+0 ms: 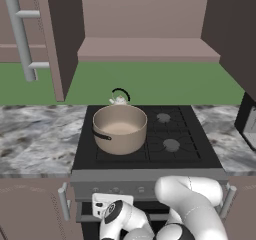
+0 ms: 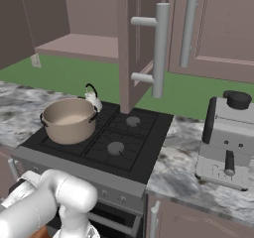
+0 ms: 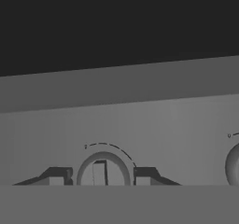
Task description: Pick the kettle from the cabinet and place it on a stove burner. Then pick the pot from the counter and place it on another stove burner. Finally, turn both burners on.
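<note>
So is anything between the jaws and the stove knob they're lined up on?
Nothing visible. In the hand view the fingertips flank the round knob on the stove's front panel, with no object between them.

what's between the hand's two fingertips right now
A round stove knob sits in the gap between the hand's fingertips in the hand view, a tip on either side.

Tan pot (image 1: 120, 128) front-left burner, kettle (image 1: 119, 99) behind.

Flat, even rendered light in base views; soft shadow under cabinet (image 1: 150, 14). Hand view dim, grey, low contrast. No glare, no blur.
</note>
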{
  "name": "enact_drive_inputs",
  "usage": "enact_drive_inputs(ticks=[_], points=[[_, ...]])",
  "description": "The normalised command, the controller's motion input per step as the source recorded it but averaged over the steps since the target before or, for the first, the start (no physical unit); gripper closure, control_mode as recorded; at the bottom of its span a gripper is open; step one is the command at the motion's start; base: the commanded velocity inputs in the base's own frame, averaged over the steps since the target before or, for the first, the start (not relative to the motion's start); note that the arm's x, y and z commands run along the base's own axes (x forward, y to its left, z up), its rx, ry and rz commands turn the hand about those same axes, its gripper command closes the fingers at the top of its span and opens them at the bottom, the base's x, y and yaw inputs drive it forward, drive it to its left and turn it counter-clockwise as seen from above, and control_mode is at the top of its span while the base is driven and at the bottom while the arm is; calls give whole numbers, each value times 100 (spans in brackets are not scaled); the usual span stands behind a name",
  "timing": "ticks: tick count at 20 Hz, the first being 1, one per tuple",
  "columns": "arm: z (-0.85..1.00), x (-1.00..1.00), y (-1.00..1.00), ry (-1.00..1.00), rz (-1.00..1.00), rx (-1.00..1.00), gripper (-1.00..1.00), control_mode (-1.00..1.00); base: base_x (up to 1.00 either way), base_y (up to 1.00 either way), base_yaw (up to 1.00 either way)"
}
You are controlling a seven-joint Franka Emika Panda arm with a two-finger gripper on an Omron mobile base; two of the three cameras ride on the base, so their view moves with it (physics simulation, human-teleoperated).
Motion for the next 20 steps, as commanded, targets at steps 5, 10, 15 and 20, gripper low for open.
enact_drive_inputs(ticks=[5,10,15,20], points=[[0,0,-13,-1,0,0,100,-100,0,0,0],[4,0,-1,0,0,-1,100,-100,0,0,0],[1,0,0,0,0,-16,100,-100,0,0,0],[0,-1,0,0,-3,-28,100,-100,0,0,0]])
